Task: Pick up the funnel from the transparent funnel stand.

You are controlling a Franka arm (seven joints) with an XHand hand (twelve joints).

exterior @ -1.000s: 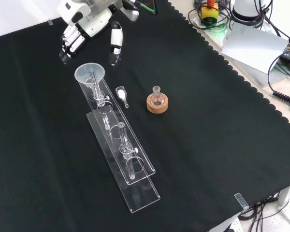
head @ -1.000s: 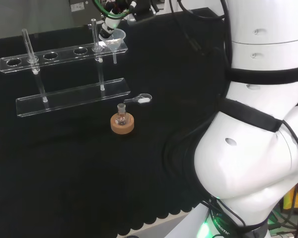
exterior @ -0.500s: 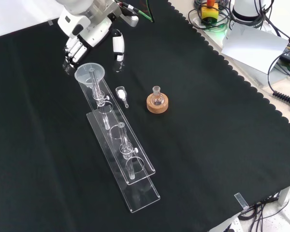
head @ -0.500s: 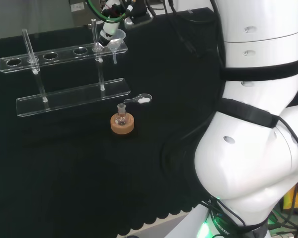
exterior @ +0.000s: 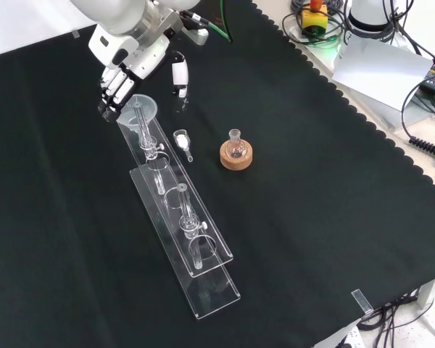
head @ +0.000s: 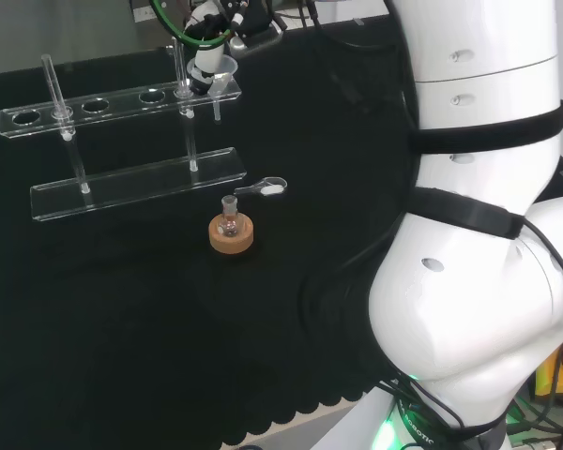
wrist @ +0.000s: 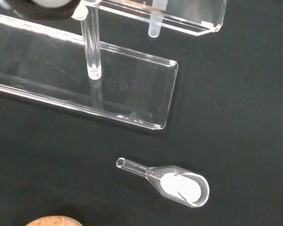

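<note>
The funnel (exterior: 136, 110) sits in the end hole of the transparent funnel stand (exterior: 175, 210), at the stand's far end in the front view and its right end in the head view (head: 221, 75). The hand (exterior: 134, 61) hangs directly over the funnel, its fingers (exterior: 114, 85) at the rim on one side and its thumb (exterior: 178, 76) spread apart on the other; whether they touch the funnel cannot be told, and nothing is clasped. On the black-clothed bench (exterior: 312, 217), a clear scoop holding white powder (exterior: 181, 143) lies just beside the stand's base plate; in the wrist view it lies near the plate's corner (wrist: 179, 186). A small flask (exterior: 235, 145) stands upright in a cork ring (exterior: 236, 156), near the scoop.
</note>
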